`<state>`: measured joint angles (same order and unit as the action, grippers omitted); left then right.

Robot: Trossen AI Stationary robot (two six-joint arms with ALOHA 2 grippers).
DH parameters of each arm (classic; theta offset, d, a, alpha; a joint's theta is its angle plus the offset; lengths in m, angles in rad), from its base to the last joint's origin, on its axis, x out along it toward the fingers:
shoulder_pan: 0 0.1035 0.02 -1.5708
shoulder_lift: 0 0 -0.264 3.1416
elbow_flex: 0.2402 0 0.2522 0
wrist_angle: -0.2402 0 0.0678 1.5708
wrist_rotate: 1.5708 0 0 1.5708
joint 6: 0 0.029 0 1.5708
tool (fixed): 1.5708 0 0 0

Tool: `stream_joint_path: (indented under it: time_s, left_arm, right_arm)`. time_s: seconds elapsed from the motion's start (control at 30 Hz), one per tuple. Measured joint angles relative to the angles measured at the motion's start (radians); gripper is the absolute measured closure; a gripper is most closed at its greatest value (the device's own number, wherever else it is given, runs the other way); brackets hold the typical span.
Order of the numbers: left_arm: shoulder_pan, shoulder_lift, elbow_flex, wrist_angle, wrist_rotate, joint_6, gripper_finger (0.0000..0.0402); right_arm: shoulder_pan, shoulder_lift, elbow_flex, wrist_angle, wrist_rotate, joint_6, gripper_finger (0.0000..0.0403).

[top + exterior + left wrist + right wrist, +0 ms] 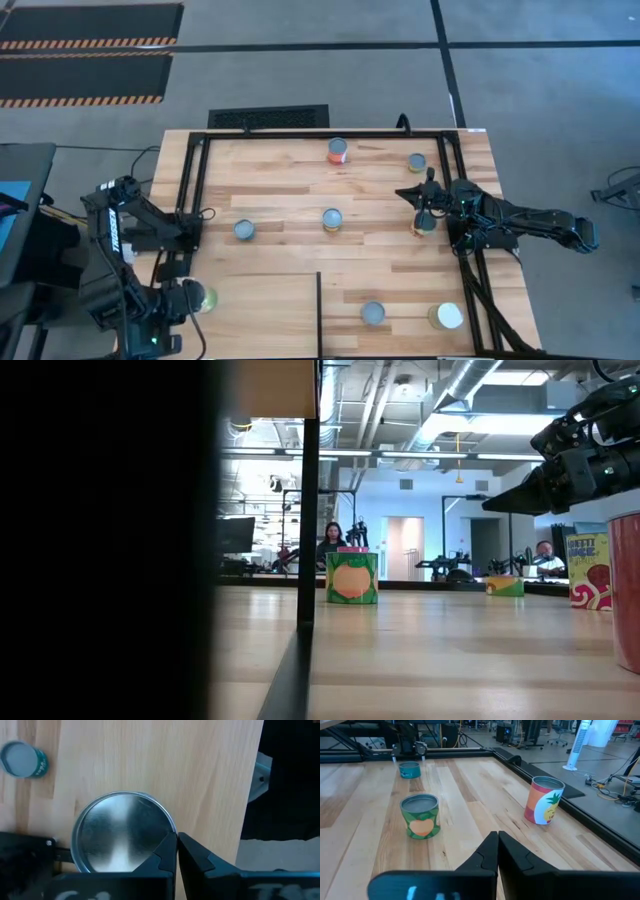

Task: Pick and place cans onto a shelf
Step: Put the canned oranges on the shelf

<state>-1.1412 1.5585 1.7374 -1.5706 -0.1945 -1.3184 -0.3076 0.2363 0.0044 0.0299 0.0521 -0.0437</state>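
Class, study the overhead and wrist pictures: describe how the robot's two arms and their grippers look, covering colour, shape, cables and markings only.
Both arms are black and jointed. The left arm bears white lettering and trails thin cables. The left gripper and right gripper each end in two dark, wedge-shaped fingers tapering to points.

From above, eight cans show on the wooden table (290, 205) — a red-orange one (338, 151) at the far edge, small ones at (416, 162), (244, 230), (332, 219) and (373, 313), a wide white-topped one (446, 316), one under the right gripper (424, 212), and one beside the left gripper (186, 298). Two dark arms, each with one gripper — one pale shelf panel (260, 315) with one thin dark divider (319, 312)
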Motion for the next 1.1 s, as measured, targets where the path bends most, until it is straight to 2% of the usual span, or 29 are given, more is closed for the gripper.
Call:
stream_joint_path:
  time_s: [0.23, 0.6, 0.73, 0.97, 1.1]
  left_arm:
    - [0.006, 0.0, 0.0, -0.001, -0.004, 0.002, 0.0387]
    - [0.035, 0.0, 0.0, 0.0, 0.001, 0.087, 0.0354]
    - [0.035, -0.002, 0.0, 0.0, 0.038, 0.087, 0.0361]
    - [0.036, -0.002, 0.012, -0.001, 0.105, 0.084, 0.0398]
    - [0.035, -0.001, 0.054, -0.002, 0.112, 0.076, 0.04]
  right_arm:
    - [0.0, 0.0, 0.0, 0.0, 0.0, 0.0, 0.0375]
    - [0.0, 0.0, 0.0, 0.0, 0.0, 0.0, 0.0374]
    - [0.0, 0.0, 0.0, 0.0, 0.0, 0.0, 0.0376]
    - [0.0, 0.0, 0.0, 0.0, 0.0, 0.0, 0.0374]
    - [0.0, 0.0, 0.0, 0.0, 0.0, 0.0, 0.0374]
